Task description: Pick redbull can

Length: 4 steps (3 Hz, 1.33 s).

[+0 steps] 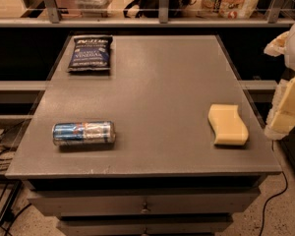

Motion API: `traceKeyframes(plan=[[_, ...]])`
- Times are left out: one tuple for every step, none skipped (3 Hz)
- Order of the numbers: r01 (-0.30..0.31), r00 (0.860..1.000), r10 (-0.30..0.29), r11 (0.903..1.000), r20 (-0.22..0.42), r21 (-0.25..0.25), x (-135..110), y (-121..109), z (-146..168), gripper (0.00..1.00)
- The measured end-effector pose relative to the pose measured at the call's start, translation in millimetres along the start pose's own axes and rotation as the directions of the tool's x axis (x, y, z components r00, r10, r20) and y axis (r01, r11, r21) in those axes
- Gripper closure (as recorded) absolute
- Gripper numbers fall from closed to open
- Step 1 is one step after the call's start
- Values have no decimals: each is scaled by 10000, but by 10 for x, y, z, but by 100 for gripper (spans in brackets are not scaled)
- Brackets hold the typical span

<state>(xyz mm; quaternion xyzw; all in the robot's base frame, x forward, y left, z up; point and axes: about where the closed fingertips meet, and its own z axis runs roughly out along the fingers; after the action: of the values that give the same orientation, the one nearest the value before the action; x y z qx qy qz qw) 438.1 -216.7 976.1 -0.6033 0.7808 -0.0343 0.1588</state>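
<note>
The redbull can (83, 132) lies on its side near the front left corner of the grey table (157, 92). It is blue and silver with red marks at its middle, and its long axis runs left to right. My gripper (288, 104) shows as pale white and cream parts at the right edge of the view, beside the table's right side and above the floor. It is far from the can, the whole table width away, and holds nothing that I can see.
A dark blue chip bag (90, 53) lies flat at the back left of the table. A yellow sponge (228, 124) lies near the right edge. Drawers (145, 208) sit under the tabletop. A railing and shelves (162, 4) stand behind. Cables (0, 151) lie on the floor at left.
</note>
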Motion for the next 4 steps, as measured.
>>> traceKeyframes(plan=[[1,10000,-1,10000,4,1,0,0,0,0],[56,9996,-58,10000,281,49,-6,-11,-10,0],[529,9873,-511,9986,1502,-80,-131,-19,37,0],[1706,9228,-1540,9852,3532,-163,-456,-45,185,0]])
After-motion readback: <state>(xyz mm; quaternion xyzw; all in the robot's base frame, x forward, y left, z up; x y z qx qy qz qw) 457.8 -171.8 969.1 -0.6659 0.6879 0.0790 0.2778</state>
